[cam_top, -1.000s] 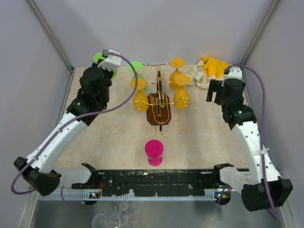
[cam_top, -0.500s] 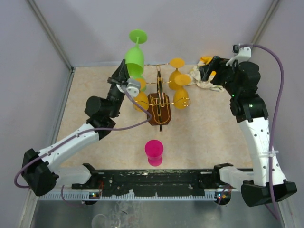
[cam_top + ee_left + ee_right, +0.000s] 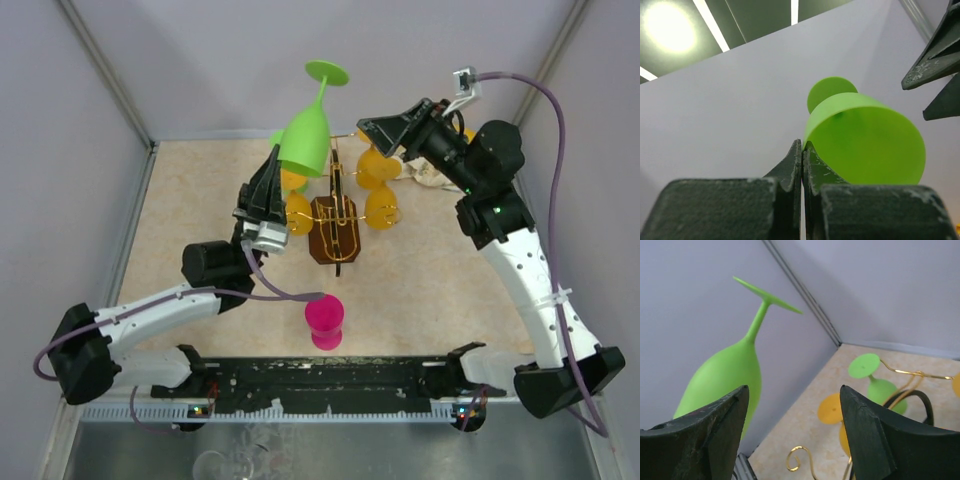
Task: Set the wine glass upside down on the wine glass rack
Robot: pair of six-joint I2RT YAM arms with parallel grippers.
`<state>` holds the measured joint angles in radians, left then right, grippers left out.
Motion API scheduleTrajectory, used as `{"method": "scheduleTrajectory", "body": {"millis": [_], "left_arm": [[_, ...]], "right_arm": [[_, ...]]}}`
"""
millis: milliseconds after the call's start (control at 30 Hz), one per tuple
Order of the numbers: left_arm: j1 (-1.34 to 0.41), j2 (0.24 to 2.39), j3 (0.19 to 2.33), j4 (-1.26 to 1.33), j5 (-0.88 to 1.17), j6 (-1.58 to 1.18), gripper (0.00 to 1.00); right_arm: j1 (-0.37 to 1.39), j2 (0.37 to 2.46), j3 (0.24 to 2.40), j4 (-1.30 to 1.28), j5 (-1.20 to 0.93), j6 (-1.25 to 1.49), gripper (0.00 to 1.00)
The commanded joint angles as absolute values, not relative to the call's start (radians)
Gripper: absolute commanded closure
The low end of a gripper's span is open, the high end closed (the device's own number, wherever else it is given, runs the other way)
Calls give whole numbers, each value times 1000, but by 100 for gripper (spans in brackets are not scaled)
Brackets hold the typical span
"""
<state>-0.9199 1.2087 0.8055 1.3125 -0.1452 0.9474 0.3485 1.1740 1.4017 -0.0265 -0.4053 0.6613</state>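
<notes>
A green wine glass [image 3: 306, 138] hangs in the air upside down, foot up, above the left side of the wine glass rack [image 3: 335, 228]. My left gripper [image 3: 276, 160] is shut on its rim from below. In the left wrist view the shut fingers [image 3: 796, 159] pinch the rim of the green bowl [image 3: 867, 142]. My right gripper [image 3: 372, 138] stands open just right of the glass, apart from it. The right wrist view has the green wine glass [image 3: 725, 375] at the left, beyond the open right gripper [image 3: 795, 390].
Three orange glasses [image 3: 382, 207] and one more green glass [image 3: 881, 386] hang on the gold rack arms [image 3: 801, 458]. A pink glass [image 3: 324, 320] stands on the table in front of the rack. Pale and yellow cloth [image 3: 428, 172] lies behind my right arm.
My left arm lifted the green glass from the back left and carried it up and right over the rack. My right arm rose and swung left toward the glass, its jaws narrowing a little.
</notes>
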Motion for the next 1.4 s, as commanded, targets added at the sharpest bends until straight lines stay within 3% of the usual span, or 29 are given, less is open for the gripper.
{"method": "scheduleTrajectory", "body": {"millis": [0, 267, 1367], "left_arm": [[-945, 1233, 799, 1456, -145, 962, 100], [-969, 1267, 798, 1498, -156, 963, 100], [-978, 1315, 792, 1529, -142, 933, 100]], "right_arm": [[396, 1181, 1402, 182, -445, 762, 27], [442, 1231, 1397, 305, -456, 824, 37], [507, 1389, 1509, 400, -455, 864, 51]]}}
